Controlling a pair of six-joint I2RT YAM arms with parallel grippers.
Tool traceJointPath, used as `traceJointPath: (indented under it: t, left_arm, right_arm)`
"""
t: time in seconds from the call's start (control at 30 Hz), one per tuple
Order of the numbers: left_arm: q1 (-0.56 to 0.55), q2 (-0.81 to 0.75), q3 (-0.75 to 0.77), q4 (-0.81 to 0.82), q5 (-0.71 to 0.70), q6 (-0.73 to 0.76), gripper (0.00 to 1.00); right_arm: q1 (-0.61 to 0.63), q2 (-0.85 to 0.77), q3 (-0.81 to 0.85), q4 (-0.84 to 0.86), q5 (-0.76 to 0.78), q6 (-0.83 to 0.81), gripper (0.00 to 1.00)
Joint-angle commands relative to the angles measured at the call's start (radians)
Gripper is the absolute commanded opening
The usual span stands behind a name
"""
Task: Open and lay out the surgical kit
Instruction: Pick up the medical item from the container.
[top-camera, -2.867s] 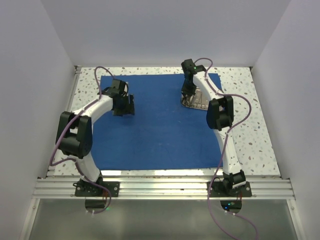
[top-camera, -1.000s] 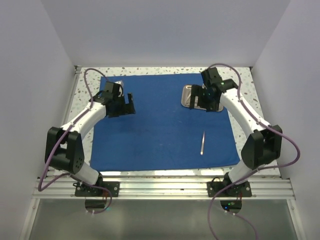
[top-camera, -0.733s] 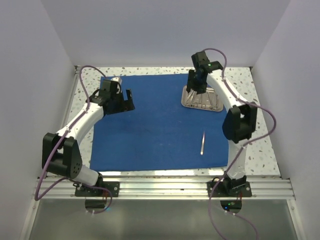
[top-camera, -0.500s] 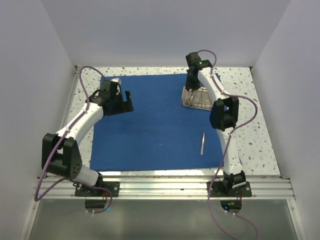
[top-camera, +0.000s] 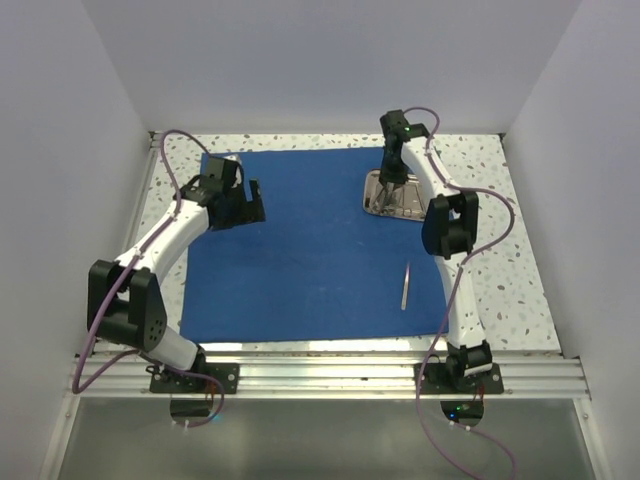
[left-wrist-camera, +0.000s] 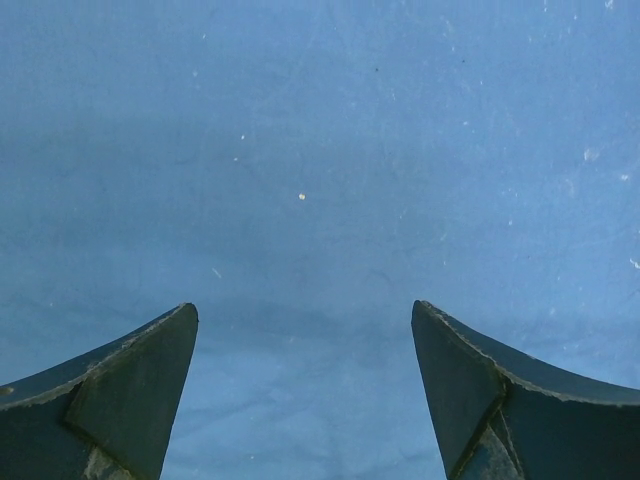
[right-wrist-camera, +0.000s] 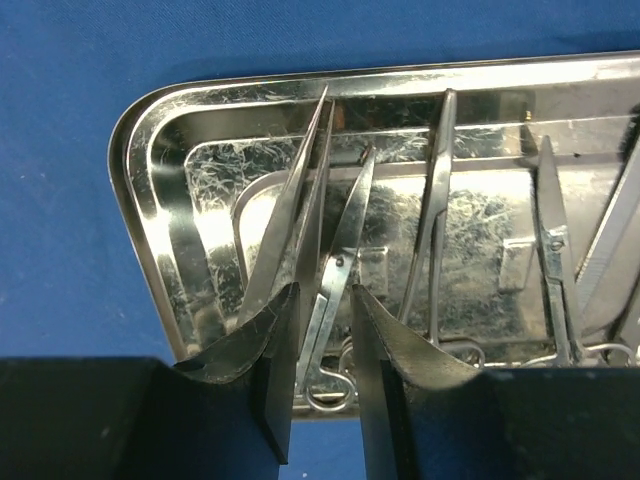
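Nudged sideways since a moment ago, the right gripper (right-wrist-camera: 322, 295) sits low in frame over the tray (right-wrist-camera: 150, 130), jaws narrow astride a pair of scissors; whether gripping, I cannot tell.

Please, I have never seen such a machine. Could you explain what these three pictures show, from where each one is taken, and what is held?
The machine is two white robot arms bolted at the near edge of a table. Each arm ends in a two-finger gripper. The wide picture comes from a fixed camera above and behind the arms. A blue cloth lies spread on the table. On it are a shiny steel tray and one slim silver instrument, too small to name.

The other two pictures come from cameras on the wrists. The left gripper is open over bare cloth and holds nothing. The right gripper is down in the tray, its fingers partly open around a pair of scissors, beside tweezers and other tools. Whether it grips the scissors I cannot tell.
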Motion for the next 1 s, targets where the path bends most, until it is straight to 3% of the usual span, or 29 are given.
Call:
traceJointPath:
  t: [0.0, 0.3, 0.43, 0.6, 0.83, 0.97]
  left_arm:
    - [-0.002, 0.025, 0.060, -0.008, -0.018, -0.017, 0.91]
    - [-0.003, 0.062, 0.084, -0.018, -0.024, -0.013, 0.90]
    - [-0.002, 0.071, 0.097, -0.023, -0.031, -0.009, 0.90]
    - [-0.002, 0.082, 0.106, -0.024, -0.031, 0.002, 0.89]
    - [-0.002, 0.085, 0.106, -0.012, -0.019, 0.020, 0.89]
    - [-0.002, 0.076, 0.104, -0.003, -0.019, 0.031, 0.89]
  right_arm:
    - [0.001, 0.044, 0.049, 0.006, -0.002, -0.008, 0.32]
    - [-0.002, 0.107, 0.088, 0.027, -0.031, 0.004, 0.34]
    - [-0.002, 0.124, 0.069, 0.017, -0.019, 0.000, 0.25]
    - [0.000, 0.118, 0.029, 0.012, -0.016, -0.005, 0.00]
    - [-0.004, 0.029, 0.002, 0.014, -0.023, -0.017, 0.00]
    - [-0.004, -0.077, -0.063, 0.081, -0.113, -0.007, 0.00]
